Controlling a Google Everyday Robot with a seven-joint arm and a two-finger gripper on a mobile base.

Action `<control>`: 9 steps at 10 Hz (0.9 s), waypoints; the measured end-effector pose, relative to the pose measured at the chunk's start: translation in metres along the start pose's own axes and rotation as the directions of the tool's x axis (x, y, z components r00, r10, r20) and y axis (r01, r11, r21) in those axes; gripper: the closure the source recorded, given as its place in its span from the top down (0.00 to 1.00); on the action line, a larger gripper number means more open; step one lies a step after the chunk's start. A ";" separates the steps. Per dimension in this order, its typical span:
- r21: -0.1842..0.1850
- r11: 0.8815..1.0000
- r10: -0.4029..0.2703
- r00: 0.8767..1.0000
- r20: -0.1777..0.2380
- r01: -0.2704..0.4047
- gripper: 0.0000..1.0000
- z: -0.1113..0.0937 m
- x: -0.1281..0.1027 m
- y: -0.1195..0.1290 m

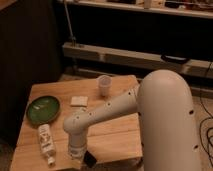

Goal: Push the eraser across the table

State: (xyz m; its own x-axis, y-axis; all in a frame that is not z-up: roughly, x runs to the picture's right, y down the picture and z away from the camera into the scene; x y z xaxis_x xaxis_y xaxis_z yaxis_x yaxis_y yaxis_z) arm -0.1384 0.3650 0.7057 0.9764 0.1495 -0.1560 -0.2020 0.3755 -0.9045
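The table [117, 132] is made of pale wooden planks, matt, with seams showing between the boards. The arm [162, 115] has a smooth white shell, plastic by its look, with a soft sheen. Its end effector [76, 153], low at the table's near edge just beside the eraser [91, 160], has the same pale finish. The eraser is matt black. The green plate [31, 112] looks faintly glossy, the cup [104, 85] pale and smooth, and the square pad [79, 101] dull beige.
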 end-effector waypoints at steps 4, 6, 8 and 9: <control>-0.011 0.997 0.082 0.997 -0.002 -0.082 0.02 -0.002 0.010 -0.025; -0.012 0.990 0.139 0.990 0.028 -0.139 0.02 -0.006 0.017 -0.037; -0.005 0.983 0.183 0.980 0.073 -0.183 0.02 -0.011 0.023 -0.045; 0.004 0.979 0.203 0.975 0.094 -0.204 0.02 -0.013 0.027 -0.050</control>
State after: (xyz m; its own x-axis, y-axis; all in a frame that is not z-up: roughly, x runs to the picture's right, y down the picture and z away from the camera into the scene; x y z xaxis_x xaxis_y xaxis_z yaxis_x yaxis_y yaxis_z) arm -0.1008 0.3379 0.7414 0.9036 0.3076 -0.2982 -0.3972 0.3409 -0.8521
